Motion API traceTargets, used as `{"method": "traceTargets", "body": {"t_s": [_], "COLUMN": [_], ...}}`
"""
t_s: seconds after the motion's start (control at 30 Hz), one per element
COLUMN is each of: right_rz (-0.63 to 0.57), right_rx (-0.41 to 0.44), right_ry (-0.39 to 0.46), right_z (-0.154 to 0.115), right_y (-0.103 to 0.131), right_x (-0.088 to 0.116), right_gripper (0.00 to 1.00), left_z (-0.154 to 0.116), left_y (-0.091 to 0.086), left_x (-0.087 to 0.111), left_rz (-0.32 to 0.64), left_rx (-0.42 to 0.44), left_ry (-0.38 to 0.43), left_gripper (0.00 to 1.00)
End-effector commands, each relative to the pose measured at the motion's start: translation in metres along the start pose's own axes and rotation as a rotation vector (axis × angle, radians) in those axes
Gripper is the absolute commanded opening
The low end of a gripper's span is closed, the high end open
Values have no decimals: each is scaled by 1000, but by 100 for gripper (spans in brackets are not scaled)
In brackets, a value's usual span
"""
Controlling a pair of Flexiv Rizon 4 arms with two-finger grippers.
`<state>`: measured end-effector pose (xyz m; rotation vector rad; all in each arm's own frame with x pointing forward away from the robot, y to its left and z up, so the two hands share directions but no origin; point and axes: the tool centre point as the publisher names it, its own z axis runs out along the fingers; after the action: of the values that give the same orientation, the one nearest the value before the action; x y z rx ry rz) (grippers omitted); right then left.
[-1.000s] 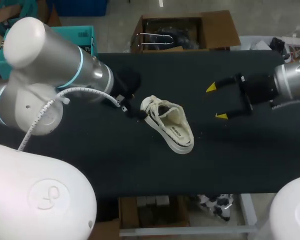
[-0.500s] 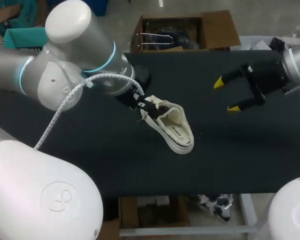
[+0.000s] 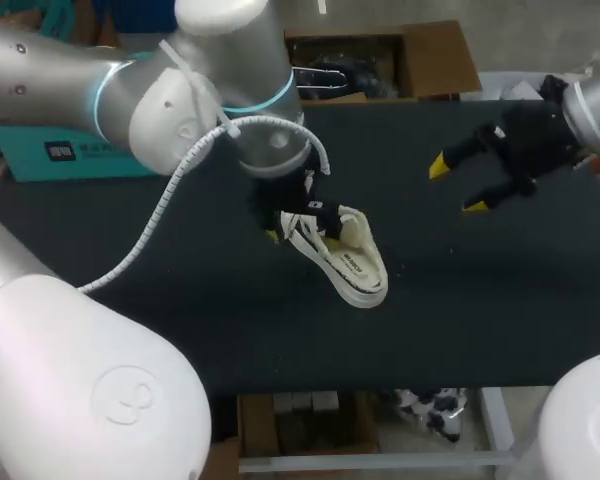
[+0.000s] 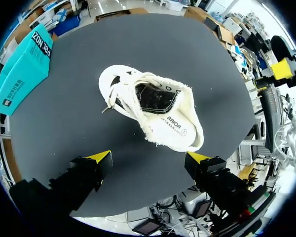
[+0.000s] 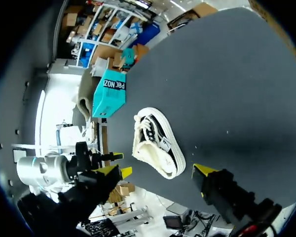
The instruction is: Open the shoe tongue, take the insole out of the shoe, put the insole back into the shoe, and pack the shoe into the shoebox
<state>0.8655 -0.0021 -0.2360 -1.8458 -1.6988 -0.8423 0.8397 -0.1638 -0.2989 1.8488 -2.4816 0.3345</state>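
A cream shoe (image 3: 342,250) lies on the black table near its middle, laces and dark opening facing up. It also shows in the left wrist view (image 4: 153,111) and the right wrist view (image 5: 155,144). My left gripper (image 3: 298,216) hangs open over the shoe's toe end, and the shoe lies ahead of its fingers (image 4: 148,158) with nothing between them. My right gripper (image 3: 457,186) stands open above the table's right side, well apart from the shoe (image 5: 157,171). A teal shoebox (image 3: 70,155) sits at the table's left, partly hidden by my left arm (image 4: 22,69) (image 5: 111,91).
The black table top (image 3: 480,300) stretches around the shoe on all sides. Its front edge runs a short way past the shoe's heel. My left arm's bulk (image 3: 190,90) covers much of the table's far left.
My left arm has swung in from the left until its gripper is over the shoe's toe. My right gripper has drawn back to the right and farther away. The shoe has not moved.
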Motion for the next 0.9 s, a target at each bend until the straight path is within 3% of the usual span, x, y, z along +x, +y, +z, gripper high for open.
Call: {"method": "traceTargets", "body": {"t_s": [0.03, 0.13, 0.27, 0.43, 0.6, 0.7, 0.8, 0.83, 0.9], "right_rz": [-101, -231, -368, -541, -536, -536, -536, -536, -536], "right_rx": [17, 41, 66, 155, 192, 192, 192, 192, 192], "right_ry": [-38, -43, -56, -105, -143, -143, -143, -143, -143], "right_z": [-9, -15, -20, -20, -15, -15, -15, -15, -15], "right_y": [0, -3, -5, -7, -9, -9, -9, -9, -9], "right_x": [4, 3, 1, 2, 5, 5, 5, 5, 5], "right_gripper": [100, 100, 100, 100, 100, 100, 100, 100, 100], "left_z": [19, 26, 32, 37, 43, 45, 48, 49, 51], "left_y": [-6, -4, -2, -4, -8, -9, -12, -13, -15], "left_x": [6, 4, 4, 9, 12, 14, 15, 15, 14], "left_rz": [-267, -358, -455, -506, -580, -585, -600, -608, -628], "left_rx": [-173, -208, -189, -194, -160, -147, -132, -123, -112], "left_ry": [-230, -229, -242, -188, -193, -197, -196, -205, -213], "left_gripper": [100, 100, 100, 100, 100, 94, 76, 53, 30]}}
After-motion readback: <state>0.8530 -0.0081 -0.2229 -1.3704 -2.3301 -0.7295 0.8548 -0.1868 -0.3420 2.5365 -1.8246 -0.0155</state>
